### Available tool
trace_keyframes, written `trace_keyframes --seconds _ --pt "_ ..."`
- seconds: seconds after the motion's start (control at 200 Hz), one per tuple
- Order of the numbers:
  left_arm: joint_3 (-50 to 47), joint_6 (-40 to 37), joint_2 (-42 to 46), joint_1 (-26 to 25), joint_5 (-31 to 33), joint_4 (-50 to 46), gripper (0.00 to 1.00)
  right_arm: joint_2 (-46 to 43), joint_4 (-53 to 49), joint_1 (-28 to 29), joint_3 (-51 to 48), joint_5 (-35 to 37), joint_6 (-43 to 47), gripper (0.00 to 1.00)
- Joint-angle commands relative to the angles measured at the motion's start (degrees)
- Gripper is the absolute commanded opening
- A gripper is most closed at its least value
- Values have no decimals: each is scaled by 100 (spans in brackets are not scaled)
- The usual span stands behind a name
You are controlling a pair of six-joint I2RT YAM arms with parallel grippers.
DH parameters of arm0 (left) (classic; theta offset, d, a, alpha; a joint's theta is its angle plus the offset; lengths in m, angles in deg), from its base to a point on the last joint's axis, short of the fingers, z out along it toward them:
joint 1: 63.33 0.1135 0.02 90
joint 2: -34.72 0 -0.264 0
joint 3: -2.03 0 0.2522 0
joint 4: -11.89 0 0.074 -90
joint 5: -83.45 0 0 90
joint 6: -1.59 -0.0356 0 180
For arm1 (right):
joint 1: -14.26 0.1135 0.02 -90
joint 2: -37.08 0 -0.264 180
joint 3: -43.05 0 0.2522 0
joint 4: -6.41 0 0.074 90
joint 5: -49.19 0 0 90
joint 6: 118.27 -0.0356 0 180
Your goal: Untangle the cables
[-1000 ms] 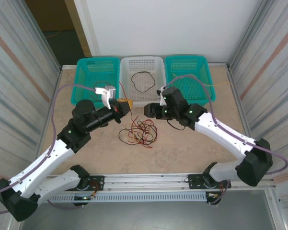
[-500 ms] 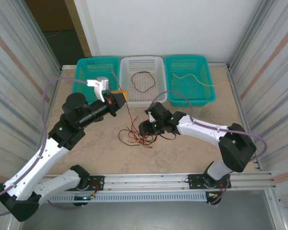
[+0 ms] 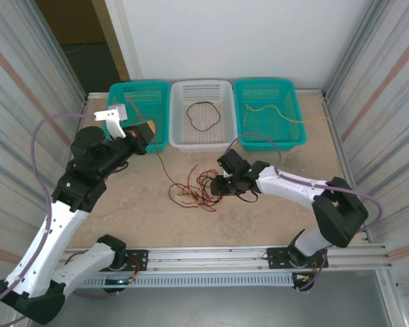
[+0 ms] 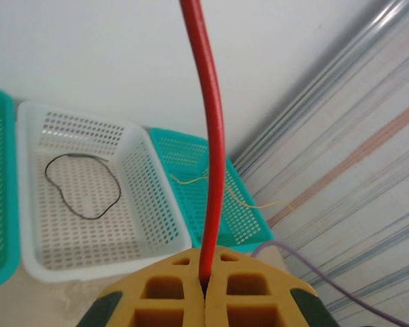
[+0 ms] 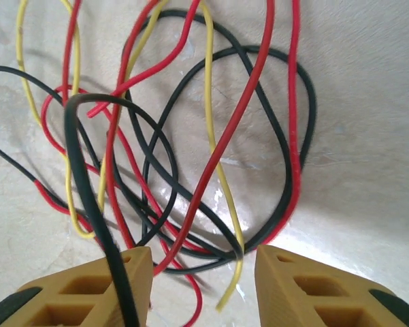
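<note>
Up by the teal basket (image 3: 117, 92), the left pincer (image 3: 144, 131) is high and clamped on a red cable (image 4: 211, 136) from the cables (image 3: 190, 191) on the surface (image 3: 272, 218) — the right pincer (image 3: 222, 185), bent low, gapes apart over them.

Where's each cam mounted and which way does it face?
Top external: above and behind the bases, looking down at the table; both arms with left gripper and right gripper.
Left wrist: on the left arm, facing the white basket along a red cable pinched in its fingers.
Right wrist: on the right arm, facing down at the cable tangle between its open fingers.
Shared: white basket in top external and left wrist; tangle in top external and right wrist.
</note>
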Motion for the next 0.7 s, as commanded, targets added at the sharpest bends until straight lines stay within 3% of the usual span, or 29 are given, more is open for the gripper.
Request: trace_keyframes --seconds 0.0,0.095,0.23,0.411,0.696 --pt "189 227 -48 44 -203 -252 0 -708 -417 307 466 820 432 51" --pt "179 347 -146 51 -398 -172 0 -1097 -233 695 626 1011 739 59" --pt "187 473 -227 51 -554 -24 0 -1229 510 1183 669 325 1180 64" --pt "290 519 -258 51 -566 -103 0 -509 695 1695 1109 22 1583 63" --pt "347 705 -256 51 -717 -71 0 471 996 1775 1647 185 1778 62"
